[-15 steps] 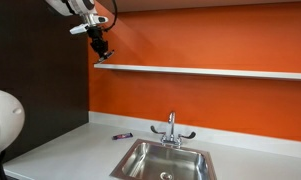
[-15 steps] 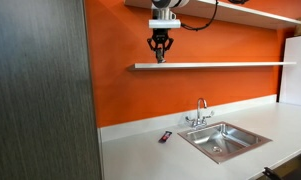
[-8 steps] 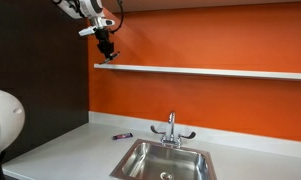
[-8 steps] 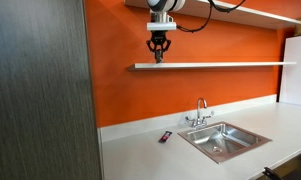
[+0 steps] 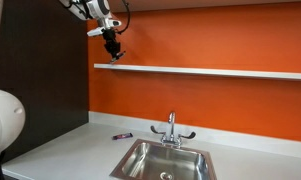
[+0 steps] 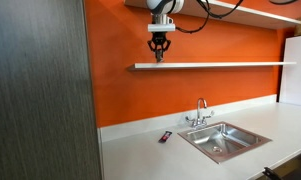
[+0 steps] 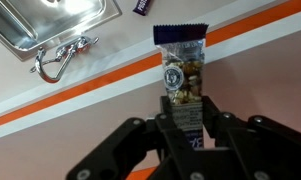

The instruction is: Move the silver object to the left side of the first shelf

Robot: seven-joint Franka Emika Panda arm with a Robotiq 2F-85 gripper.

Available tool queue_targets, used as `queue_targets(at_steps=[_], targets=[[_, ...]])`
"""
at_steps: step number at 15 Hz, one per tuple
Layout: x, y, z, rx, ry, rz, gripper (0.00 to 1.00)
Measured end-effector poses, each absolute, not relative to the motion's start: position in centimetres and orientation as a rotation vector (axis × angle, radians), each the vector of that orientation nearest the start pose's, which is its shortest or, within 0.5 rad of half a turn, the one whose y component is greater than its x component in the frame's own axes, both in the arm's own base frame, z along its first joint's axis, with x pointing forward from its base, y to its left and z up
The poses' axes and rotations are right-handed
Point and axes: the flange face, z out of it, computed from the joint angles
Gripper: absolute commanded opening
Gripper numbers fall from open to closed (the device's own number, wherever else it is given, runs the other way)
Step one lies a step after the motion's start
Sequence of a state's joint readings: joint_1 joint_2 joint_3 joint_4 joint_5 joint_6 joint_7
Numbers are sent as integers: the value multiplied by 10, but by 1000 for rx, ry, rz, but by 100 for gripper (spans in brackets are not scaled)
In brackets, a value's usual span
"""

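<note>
Silver object (image 7: 180, 70): small flat oblong bar in a silvery wrapper with dark ends. It is held upright in the wrist view, its free end pointing to 12 o'clock. In both exterior views it is too small to make out under the fingers.
Gripper (image 7: 188, 112): black two-finger Robotiq hand, closed tight on the bar's 6 o'clock end, one finger on each narrow edge.
Gripper position: in both exterior views (image 5: 113, 52) (image 6: 158, 52) it points down at a slight tilt, just above the shelf's 9 o'clock end. Whether the bar touches the board cannot be told.
First shelf (image 5: 210, 71) (image 6: 220, 65): long thin white-grey board running level across the orange wall.
Sink (image 5: 125, 160) (image 6: 195, 141) (image 7: 10, 35): rectangular stainless-steel basin set in the white counter, at 11 o'clock in the wrist view.
Faucet (image 5: 172, 128) (image 6: 200, 110) (image 7: 60, 60): chrome tap at the sink's wall-side rim.
Dark piece (image 5: 121, 135) (image 6: 165, 136) (image 7: 142, 5): small purplish stick lying on the counter, near the sink's 9 o'clock side in both exterior views.
</note>
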State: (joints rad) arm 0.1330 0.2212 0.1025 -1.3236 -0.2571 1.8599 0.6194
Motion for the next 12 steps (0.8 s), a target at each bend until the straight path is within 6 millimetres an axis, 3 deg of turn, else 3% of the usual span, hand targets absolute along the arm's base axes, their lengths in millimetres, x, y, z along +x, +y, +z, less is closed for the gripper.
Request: queue_targets(at_steps=[11, 12], targets=[[677, 114, 634, -3120, 583, -595, 10], [681, 113, 633, -3120, 584, -593, 47]])
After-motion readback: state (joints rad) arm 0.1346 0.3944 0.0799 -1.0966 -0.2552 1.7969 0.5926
